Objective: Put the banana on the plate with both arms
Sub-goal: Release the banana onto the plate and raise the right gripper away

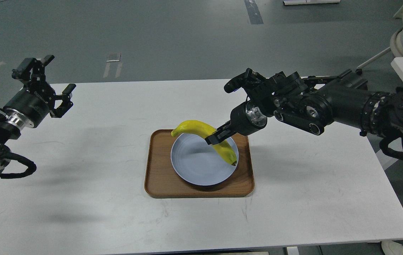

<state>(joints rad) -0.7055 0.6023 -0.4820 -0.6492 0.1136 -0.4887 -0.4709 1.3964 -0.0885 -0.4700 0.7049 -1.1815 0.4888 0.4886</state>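
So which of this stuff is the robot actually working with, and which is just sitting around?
Part of the job:
- curved yellow banana, gripped by the right gripper
- round pale blue-grey plate beneath it
- open, empty left gripper, raised off to the side

Just there:
- rectangular brown wooden tray under the plate
- white table
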